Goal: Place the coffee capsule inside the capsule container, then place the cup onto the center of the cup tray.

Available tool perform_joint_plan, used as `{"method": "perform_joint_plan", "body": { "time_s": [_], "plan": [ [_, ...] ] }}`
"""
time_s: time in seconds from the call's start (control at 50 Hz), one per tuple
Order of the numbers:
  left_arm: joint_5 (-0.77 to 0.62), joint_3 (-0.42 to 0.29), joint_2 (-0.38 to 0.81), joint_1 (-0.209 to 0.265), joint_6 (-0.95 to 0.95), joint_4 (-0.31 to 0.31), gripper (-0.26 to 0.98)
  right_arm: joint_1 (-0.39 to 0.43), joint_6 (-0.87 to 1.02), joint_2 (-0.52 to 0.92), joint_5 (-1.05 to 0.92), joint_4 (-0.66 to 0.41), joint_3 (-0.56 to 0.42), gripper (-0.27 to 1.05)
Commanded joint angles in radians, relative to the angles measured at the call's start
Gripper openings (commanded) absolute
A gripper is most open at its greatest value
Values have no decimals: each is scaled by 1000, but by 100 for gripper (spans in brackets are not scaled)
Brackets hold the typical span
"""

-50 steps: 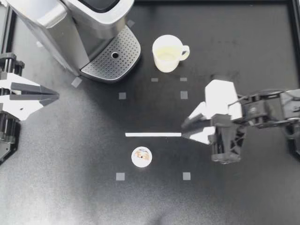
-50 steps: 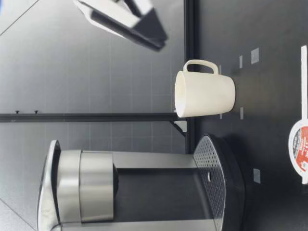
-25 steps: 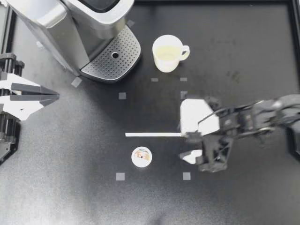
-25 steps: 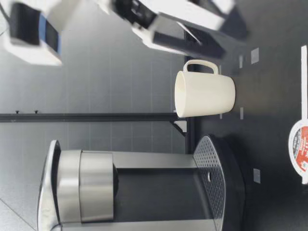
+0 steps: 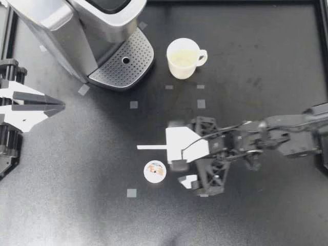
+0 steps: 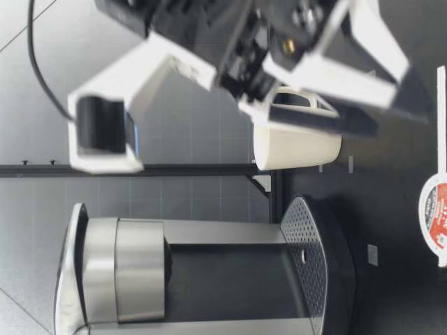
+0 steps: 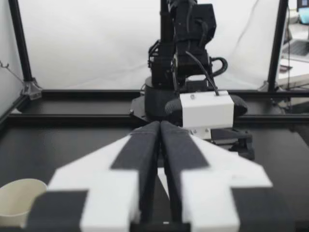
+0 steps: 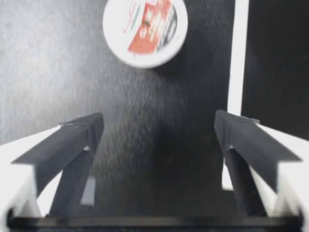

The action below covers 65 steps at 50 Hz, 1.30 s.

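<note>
Top view: my left hand (image 5: 60, 106) hangs at the edge of the counter (image 5: 77, 215), its two fingers pressed flat together with nothing between them. Well ahead of it and off to one side stands the coffee machine (image 5: 66, 25), with the perforated cup tray (image 5: 123, 62) at its foot, bare. The coffee capsule (image 5: 155, 171) lies foil side up on the counter, just ahead of my right hand (image 5: 182, 172). That hand reaches in past the middle with its fingers spread wide, holding nothing; the capsule is beyond the fingertips, not between them. A white strip (image 5: 151, 147) lies on the counter near the capsule, and one end disappears under the right hand. The cup (image 5: 183, 58) stands upright well apart from the right hand, beside the cup tray but not on it, its handle pointing away from the machine.

Left wrist view: the left hand (image 7: 159, 145) has its fingers closed on each other, and the cup (image 7: 19, 200) shows off to one side of it.

Right wrist view: the right hand (image 8: 157, 124) is spread open over bare counter, with the coffee capsule (image 8: 145, 29) ahead of it and the white strip (image 8: 236, 72) running alongside one finger.

Low view: the cup (image 6: 297, 143) stands upright next to the cup tray (image 6: 307, 258), and the coffee capsule (image 6: 434, 218) lies nearer that camera.
</note>
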Motion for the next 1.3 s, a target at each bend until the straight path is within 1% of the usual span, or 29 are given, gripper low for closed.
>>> {"method": "perform_joint_plan", "body": {
  "time_s": [0.0,0.34,1.28],
  "plan": [
    [-9,-14,5,2,0,0,17,6,0,2,-6,0,-43,97],
    [-9,-12,2,2,0,2,17,25,-3,74,-6,-2,-114,97],
    [-6,-15,-3,2,-3,0,17,20,-2,170,-9,-31,-207,97]
  ]
}}
